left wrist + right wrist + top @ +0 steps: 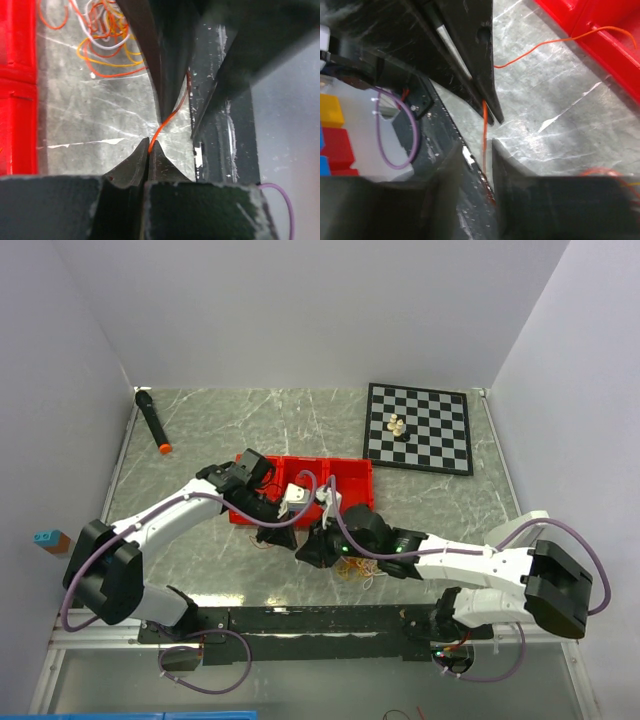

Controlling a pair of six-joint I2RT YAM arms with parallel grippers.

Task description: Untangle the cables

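The orange cable point(161, 125) is stretched in a short taut line well above the table point(250, 420), in front of the tray point(350, 475), and runs from one gripper to the other. The rest of the cables form one loopy clump point(107, 40) of orange, red, yellow and white strands. It lies on the table just beside the right gripper point(477, 145), too tangled to count. One loose cable point(555, 42), also orange, trails from the table up over the tray's edge.

Both arms reach in toward the middle. The left arm point(170, 515) stretches up and to the right, and the right arm point(460, 562) lies low and points left. Their wrists tip down, so the two grippers meet tip to tip.

The left gripper point(150, 150) is pinched tight on the orange cable, its fingers pressed together at the tips. The right gripper's fingers stand a little apart. The orange cable passes down through that gap, and whether it touches either finger cannot be told.

Farther out, one red tray sits mid-table. One chessboard point(430, 430) lies at the far right with a small cluster of pale pieces point(397, 426) on it, too small to count. One black marker point(152, 420) with an orange tip lies at the far left.
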